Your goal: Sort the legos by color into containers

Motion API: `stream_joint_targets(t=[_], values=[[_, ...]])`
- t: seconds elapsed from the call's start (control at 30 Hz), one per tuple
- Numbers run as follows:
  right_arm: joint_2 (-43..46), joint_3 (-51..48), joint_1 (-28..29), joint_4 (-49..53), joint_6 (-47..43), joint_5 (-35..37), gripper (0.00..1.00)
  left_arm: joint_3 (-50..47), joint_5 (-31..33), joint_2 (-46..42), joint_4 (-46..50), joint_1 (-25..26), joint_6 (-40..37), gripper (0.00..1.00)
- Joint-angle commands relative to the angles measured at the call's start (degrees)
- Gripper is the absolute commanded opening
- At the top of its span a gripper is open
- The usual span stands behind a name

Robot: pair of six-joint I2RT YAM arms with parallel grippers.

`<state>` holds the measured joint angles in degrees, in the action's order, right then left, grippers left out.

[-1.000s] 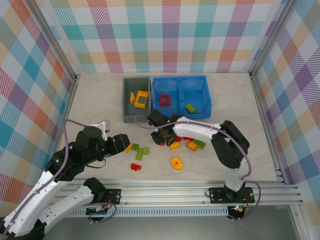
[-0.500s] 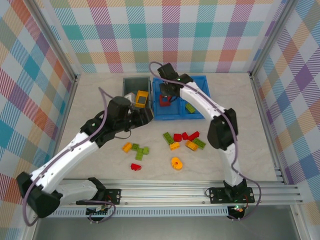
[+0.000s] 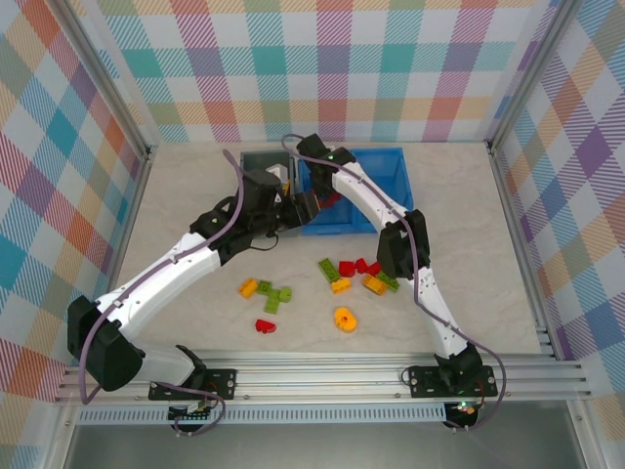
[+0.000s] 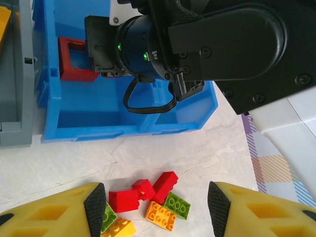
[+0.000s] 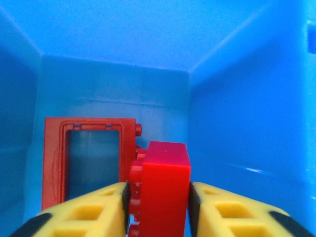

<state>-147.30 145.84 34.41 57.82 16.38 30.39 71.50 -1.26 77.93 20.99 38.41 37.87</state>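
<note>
The tiny white print on the lens barrel [image 4: 143,49] of your right wrist camera is too small to read. Your right gripper [image 5: 158,202] sits low in the left compartment of the blue bin [image 5: 237,98]. Its yellow fingers [image 5: 84,212] press both sides of a glossy red brick [image 5: 160,173], just beside a red frame piece [image 5: 54,163] on the bin floor. Your left gripper [image 4: 155,207] stands wide with nothing between its fingers, above loose bricks [image 4: 165,182] in red, green and orange on the table [image 4: 74,168].

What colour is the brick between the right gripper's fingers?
Red. The brick shows best in the right wrist view.
</note>
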Motion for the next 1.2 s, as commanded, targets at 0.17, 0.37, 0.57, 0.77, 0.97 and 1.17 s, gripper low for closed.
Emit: stream_joint_targets(t=[0.17, 0.37, 0.57, 0.77, 0.97, 1.17], values=[[4.27, 2.06, 0.77, -0.79, -1.94, -3.51, 0.53, -2.0, 2.51, -3.76, 3.31, 0.52, -0.61, 0.59], [12.42, 1.64, 1.64, -1.44, -1.06, -5.17, 0.49, -3.26, 7.4, -7.35, 13.18, 0.52, 0.91, 0.57], [33.01, -20.24, 4.08, -10.78, -1.67, -13.32, 0.51, -6.0, 11.59, -9.38, 28.29, 0.48, 3.79, 0.55], [60.37, -61.34, 10.82, -30.95, -2.21, -31.5, 0.66, -16.52, 9.17, -11.17, 30.03, -1.76, 8.33, 0.65], [73.13, -84.05, 18.99, -35.89, 5.81, -34.93, 0.68, -21.45, 10.44, -9.28, 31.31, -2.4, -1.79, 0.65], [79.19, -93.43, 22.53, -39.76, 14.24, -33.34, 0.7, -23.78, 9.35, -4.77, 27.46, -2.38, -16.08, 0.67]])
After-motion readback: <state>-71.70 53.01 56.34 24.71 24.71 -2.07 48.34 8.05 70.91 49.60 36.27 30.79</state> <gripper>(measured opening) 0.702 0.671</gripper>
